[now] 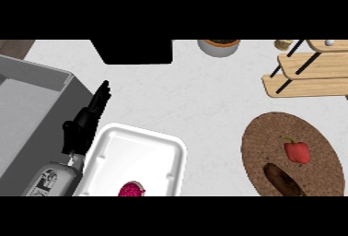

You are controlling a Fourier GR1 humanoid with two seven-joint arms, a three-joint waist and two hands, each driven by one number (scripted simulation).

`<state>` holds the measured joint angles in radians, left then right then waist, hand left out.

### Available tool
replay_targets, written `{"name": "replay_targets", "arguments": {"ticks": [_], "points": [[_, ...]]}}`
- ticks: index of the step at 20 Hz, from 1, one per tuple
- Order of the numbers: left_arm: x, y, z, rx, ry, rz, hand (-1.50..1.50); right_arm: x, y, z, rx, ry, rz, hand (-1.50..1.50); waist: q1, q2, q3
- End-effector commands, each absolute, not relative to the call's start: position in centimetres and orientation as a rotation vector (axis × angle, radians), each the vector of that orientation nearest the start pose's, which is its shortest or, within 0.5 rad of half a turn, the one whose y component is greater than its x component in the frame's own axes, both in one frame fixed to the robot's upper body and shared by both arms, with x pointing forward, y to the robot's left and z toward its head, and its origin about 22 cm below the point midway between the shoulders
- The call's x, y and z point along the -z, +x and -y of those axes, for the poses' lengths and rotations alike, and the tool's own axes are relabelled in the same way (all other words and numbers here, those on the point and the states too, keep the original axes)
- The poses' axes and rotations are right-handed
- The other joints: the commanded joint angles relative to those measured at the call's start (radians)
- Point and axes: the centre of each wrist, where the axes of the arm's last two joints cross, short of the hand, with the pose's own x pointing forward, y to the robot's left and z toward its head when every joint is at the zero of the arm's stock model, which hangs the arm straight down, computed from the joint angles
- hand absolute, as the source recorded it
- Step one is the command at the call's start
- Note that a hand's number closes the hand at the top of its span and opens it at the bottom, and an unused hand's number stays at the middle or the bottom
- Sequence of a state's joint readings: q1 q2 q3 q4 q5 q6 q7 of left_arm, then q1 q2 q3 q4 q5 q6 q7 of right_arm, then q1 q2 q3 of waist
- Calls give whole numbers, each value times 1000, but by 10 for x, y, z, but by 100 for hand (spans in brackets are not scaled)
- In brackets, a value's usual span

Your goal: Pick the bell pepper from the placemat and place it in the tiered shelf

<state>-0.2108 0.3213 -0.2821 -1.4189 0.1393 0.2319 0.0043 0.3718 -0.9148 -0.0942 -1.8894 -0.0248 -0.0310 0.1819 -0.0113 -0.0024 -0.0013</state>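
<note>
The left hand, fingers straight and pressed together, rests on the pale speckled counter between a grey open box and a white tray. Well to its right, the red bell pepper lies on the round woven placemat beside a dark brown object. Farther off stand a black block, a grey pot and the wooden tiered shelf.

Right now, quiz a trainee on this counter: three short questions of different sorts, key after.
1. True or false: the bell pepper lies on the tiered shelf.
2. What does the left hand hold? A) pepper B) nothing C) white tray
3. Fill in: the pepper lies on the brown ___.

Key: 1 false, it lies on the placemat. 2 B, fingers straight, beside the tray. 3 placemat.
</note>
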Motion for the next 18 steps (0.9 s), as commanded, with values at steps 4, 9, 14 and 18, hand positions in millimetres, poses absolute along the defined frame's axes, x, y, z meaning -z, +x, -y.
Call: {"name": "replay_targets", "arguments": {"ticks": [4, 9, 14, 18], "points": [[-24, 273, -226, 264, 98, 1581, 0, -123, 173, 363, -627, -753, 1251, -150, 11, 1, 1], [-18, 278, -222, 268, 112, 1580, 0, -115, 168, 363, -612, -772, 1240, -150, 6, 2, 1], [-18, 285, -227, 257, 113, 1578, 0, -118, 164, 342, -627, -784, 1232, -150, 5, 1, 1], [-16, 280, -224, 252, 99, 1585, 0, -97, 186, 358, -620, -779, 1197, -150, 11, 2, 1]]}}
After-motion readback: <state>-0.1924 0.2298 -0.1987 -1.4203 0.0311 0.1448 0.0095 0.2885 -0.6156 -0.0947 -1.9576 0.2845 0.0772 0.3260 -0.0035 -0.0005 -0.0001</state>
